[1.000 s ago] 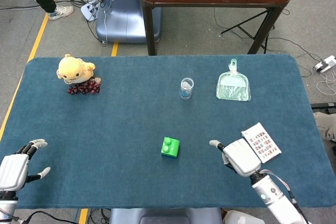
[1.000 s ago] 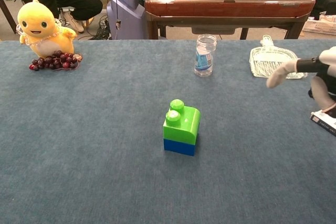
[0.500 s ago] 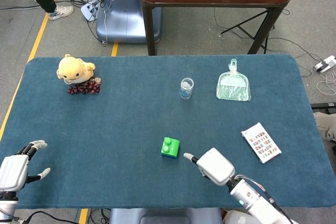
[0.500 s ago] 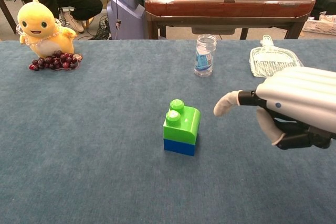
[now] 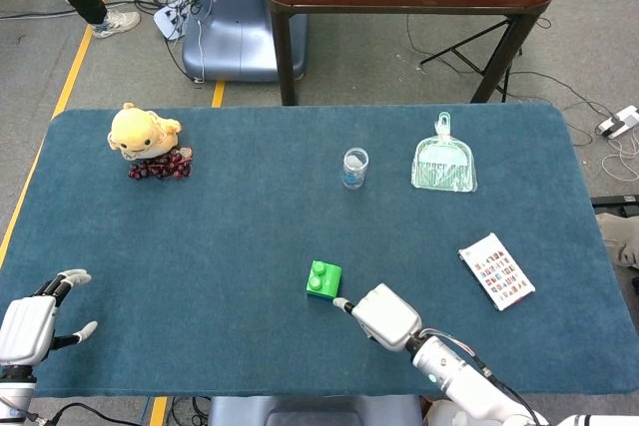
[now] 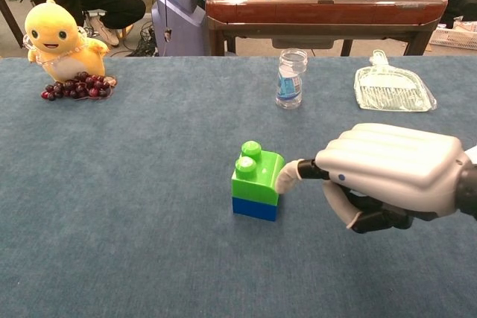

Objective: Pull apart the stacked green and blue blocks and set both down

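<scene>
We are at the reach-in: the green block sits stacked on the blue block near the middle of the bench. Our right hand, nearly closed and holding nothing, has one fingertip at the green block's side (contact looks likely). Next we need fingers closed around the green one while the left hand, open at the front-left corner, comes in to steady the blue.

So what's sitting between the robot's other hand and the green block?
Nothing: in the head view only bare blue table lies between the left hand and the green block.
</scene>
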`<action>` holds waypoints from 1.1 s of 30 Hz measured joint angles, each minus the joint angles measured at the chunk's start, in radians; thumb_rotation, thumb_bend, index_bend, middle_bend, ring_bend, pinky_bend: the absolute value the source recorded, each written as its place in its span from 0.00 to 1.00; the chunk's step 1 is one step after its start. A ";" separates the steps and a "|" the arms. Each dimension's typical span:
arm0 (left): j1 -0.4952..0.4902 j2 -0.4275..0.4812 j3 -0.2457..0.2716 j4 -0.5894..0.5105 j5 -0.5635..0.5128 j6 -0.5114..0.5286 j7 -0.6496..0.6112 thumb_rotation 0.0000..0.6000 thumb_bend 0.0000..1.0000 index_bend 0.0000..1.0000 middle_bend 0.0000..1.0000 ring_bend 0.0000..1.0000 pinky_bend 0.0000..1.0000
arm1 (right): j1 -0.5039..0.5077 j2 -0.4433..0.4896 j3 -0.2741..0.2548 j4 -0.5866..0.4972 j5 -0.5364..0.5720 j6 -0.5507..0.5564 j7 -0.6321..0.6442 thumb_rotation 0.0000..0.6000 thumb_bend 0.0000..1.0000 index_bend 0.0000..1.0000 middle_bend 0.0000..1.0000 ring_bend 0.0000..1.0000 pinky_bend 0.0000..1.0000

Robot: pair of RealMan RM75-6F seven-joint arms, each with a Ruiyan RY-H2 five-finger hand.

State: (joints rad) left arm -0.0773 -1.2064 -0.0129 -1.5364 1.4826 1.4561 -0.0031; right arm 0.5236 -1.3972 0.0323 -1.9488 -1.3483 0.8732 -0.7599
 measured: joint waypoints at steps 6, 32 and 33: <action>0.002 -0.004 0.002 0.004 0.004 0.002 -0.002 1.00 0.15 0.36 0.27 0.35 0.58 | 0.045 -0.042 0.002 0.009 0.073 -0.012 -0.048 1.00 1.00 0.22 0.96 0.96 1.00; 0.007 -0.015 0.006 0.023 0.000 -0.008 -0.020 1.00 0.15 0.36 0.28 0.35 0.58 | 0.147 -0.087 -0.020 0.081 0.280 0.054 -0.085 1.00 1.00 0.22 0.96 0.96 1.00; 0.007 -0.015 0.006 0.023 0.000 -0.007 -0.020 1.00 0.15 0.36 0.28 0.35 0.58 | 0.148 -0.085 -0.021 0.083 0.282 0.057 -0.081 1.00 1.00 0.22 0.96 0.96 1.00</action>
State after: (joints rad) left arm -0.0704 -1.2217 -0.0066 -1.5133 1.4825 1.4487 -0.0226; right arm 0.6718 -1.4818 0.0114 -1.8661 -1.0662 0.9304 -0.8412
